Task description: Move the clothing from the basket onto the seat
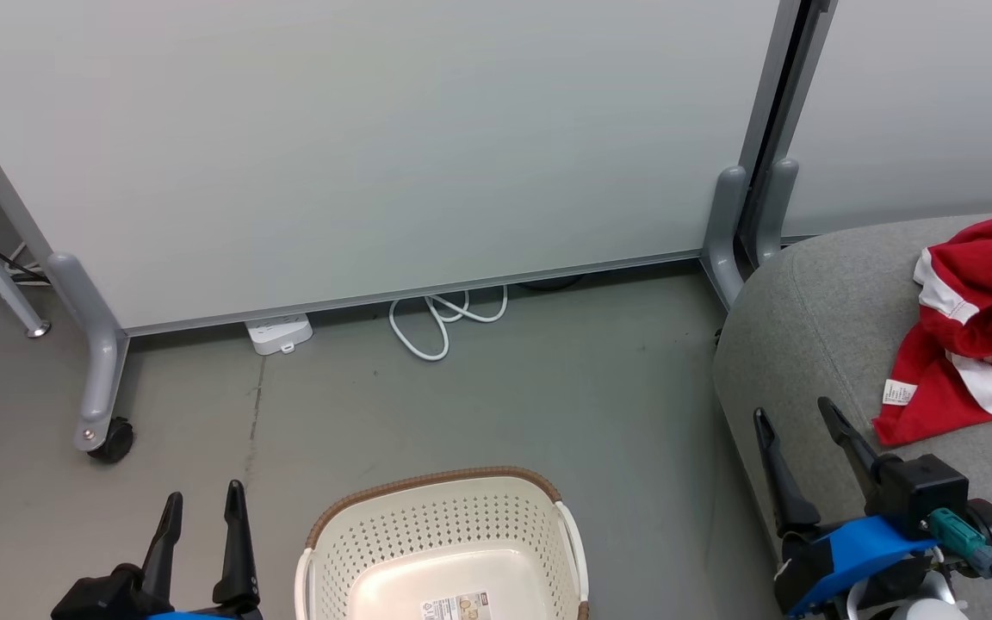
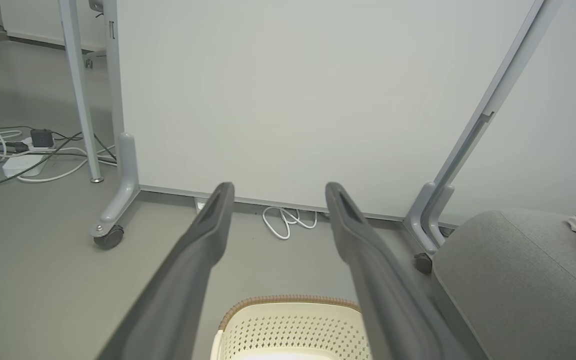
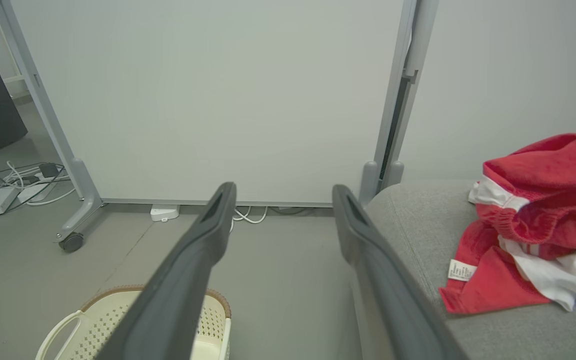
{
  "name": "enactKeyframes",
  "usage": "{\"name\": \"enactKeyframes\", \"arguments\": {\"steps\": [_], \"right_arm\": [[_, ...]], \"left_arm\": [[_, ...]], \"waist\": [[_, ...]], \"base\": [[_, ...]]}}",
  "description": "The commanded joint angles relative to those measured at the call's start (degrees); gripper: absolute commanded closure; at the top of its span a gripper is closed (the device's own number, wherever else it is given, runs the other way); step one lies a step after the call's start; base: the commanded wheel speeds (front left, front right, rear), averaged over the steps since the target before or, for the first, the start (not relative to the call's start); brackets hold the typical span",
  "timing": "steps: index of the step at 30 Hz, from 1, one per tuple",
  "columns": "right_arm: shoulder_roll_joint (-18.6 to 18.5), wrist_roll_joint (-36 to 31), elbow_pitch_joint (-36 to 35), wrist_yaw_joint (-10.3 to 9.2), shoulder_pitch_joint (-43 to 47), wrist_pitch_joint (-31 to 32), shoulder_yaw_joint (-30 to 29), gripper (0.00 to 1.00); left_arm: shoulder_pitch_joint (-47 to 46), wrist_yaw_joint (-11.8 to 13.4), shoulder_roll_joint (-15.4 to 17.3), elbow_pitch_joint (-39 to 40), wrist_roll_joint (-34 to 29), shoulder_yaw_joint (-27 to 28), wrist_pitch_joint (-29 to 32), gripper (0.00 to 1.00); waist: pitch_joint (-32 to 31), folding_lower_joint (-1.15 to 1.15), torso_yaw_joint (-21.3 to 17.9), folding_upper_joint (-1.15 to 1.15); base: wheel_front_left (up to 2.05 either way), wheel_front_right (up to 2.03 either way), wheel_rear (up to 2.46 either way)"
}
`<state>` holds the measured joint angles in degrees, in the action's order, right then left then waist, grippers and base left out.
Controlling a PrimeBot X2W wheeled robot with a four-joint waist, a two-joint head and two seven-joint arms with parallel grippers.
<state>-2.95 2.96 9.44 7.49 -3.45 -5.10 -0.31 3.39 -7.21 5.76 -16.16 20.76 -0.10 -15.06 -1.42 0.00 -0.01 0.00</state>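
Note:
The red clothing [image 1: 982, 323] with white panels and a small white label lies piled on the grey seat [image 1: 815, 319] at the right; the right wrist view shows the clothing [image 3: 538, 225] on the seat [image 3: 418, 225] too. On the floor at the bottom centre stands the cream basket [image 1: 444, 525] with its brown rim, a paper label on its bare floor. My left gripper [image 1: 201, 499] is open, left of the basket, holding nothing. My right gripper [image 1: 793, 416] is open above the seat's front left edge, left of the clothing, holding nothing.
A white partition panel [image 1: 358, 146] on grey wheeled feet [image 1: 104, 435] stands behind the basket. A white power strip [image 1: 279, 333] and a looped white cable [image 1: 444, 319] lie at its base. More cables [image 2: 13, 150] lie on the floor at the far left.

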Motion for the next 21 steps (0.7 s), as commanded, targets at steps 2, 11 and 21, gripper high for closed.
{"name": "enactKeyframes", "arguments": {"steps": [2, 11, 21], "right_arm": [[0.1, 0.7, -0.3, 0.01, 0.8, -0.2, 0.2, 0.00], [0.0, 2.1, 0.4, 0.00, 0.3, 0.0, 1.0, 1.00], [0.3, 3.5, 5.5, 0.00, 2.6, 0.6, 0.9, 1.00]], "left_arm": [[0.5, -0.4, 0.2, -0.2, 0.4, 0.1, -0.2, 0.00], [0.0, 0.0, 0.2, -0.7, 0.4, -0.7, 0.0, 1.00], [2.0, 0.0, -1.3, -5.1, 1.4, -0.6, 0.7, 1.00]], "waist": [[0.0, 0.00, -0.1, 0.00], [0.2, 0.00, -0.5, 0.00], [0.2, 0.01, -0.5, 0.00]], "base": [[0.00, 0.00, 0.00], [0.00, 0.00, 0.00], [0.00, 0.00, 0.00]]}}
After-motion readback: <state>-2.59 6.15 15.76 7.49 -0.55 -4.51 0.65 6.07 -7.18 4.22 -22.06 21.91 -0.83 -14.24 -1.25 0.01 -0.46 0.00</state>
